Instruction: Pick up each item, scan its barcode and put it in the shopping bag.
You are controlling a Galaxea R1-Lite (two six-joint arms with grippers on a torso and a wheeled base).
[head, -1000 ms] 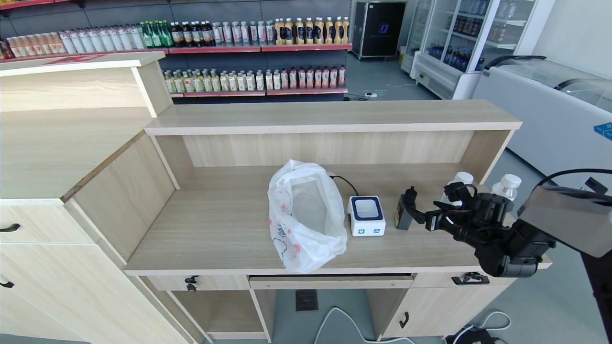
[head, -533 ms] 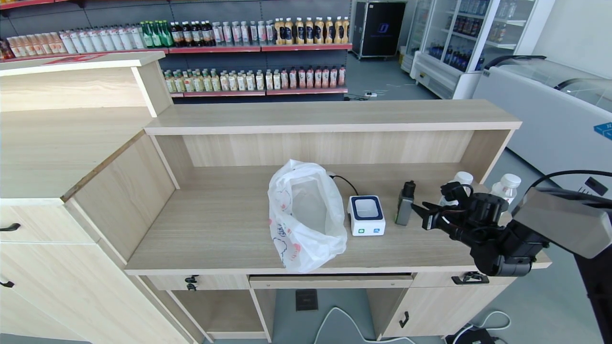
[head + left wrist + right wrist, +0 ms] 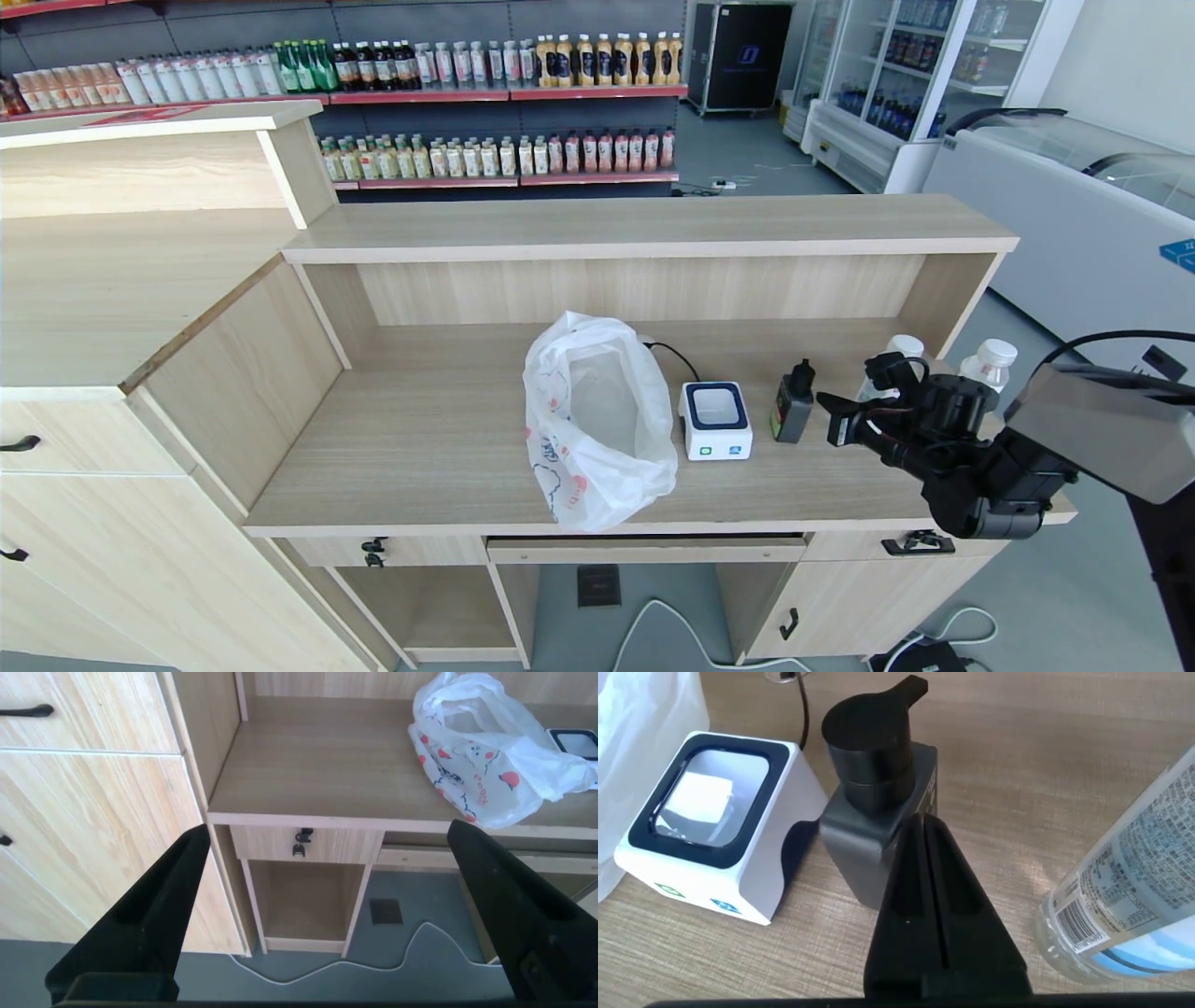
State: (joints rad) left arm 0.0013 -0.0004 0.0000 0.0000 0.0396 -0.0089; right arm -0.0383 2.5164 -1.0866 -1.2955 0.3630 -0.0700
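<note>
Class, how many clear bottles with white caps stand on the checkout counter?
2. One bottle stands near the right end of the counter. The other bottle stands just right of it, by the edge. The right arm may hide more.

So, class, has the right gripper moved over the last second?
Yes. The right gripper has drawn back slightly to the robot's right, away from the white scanner, ending beside the dark pump bottle.

Counter: light wood, topped by a raised ledge;
Shelves: red-edged, stocked with bottled drinks;
Coolers: glass-fronted, set beside a chest freezer;
Floor: grey
</note>
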